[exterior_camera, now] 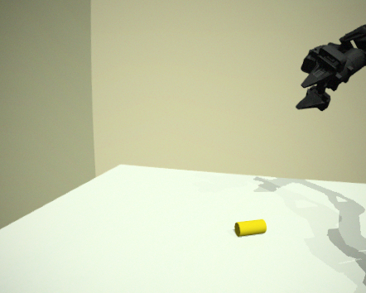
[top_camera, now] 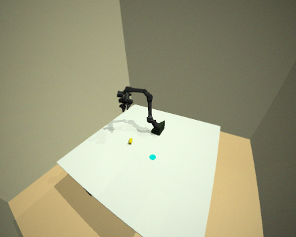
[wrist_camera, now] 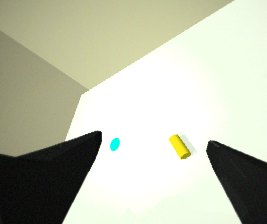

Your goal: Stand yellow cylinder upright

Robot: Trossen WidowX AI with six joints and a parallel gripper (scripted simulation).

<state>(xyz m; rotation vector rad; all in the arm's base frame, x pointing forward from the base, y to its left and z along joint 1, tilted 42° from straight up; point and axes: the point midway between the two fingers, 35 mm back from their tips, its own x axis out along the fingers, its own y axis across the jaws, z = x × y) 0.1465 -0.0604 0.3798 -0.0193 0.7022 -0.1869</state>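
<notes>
A yellow cylinder [top_camera: 130, 141] [exterior_camera: 251, 228] [wrist_camera: 179, 146] lies on its side on the white table. A flat cyan circle [top_camera: 153, 157] [wrist_camera: 115, 144] is on the table, apart from the cylinder; it does not show in the exterior view. My gripper [top_camera: 125, 110] [exterior_camera: 300, 98] [wrist_camera: 153, 140] is open and empty, with its fingers wide apart. It hangs high above the table, well away from the cylinder and the circle.
The white table top [top_camera: 177, 187] [exterior_camera: 112, 256] has its edges in view, with tan floor [top_camera: 238, 174] beyond and plain walls around. The arm's base [top_camera: 159, 128] stands on the table behind the circle. The arm's shadow falls on the table near the cylinder.
</notes>
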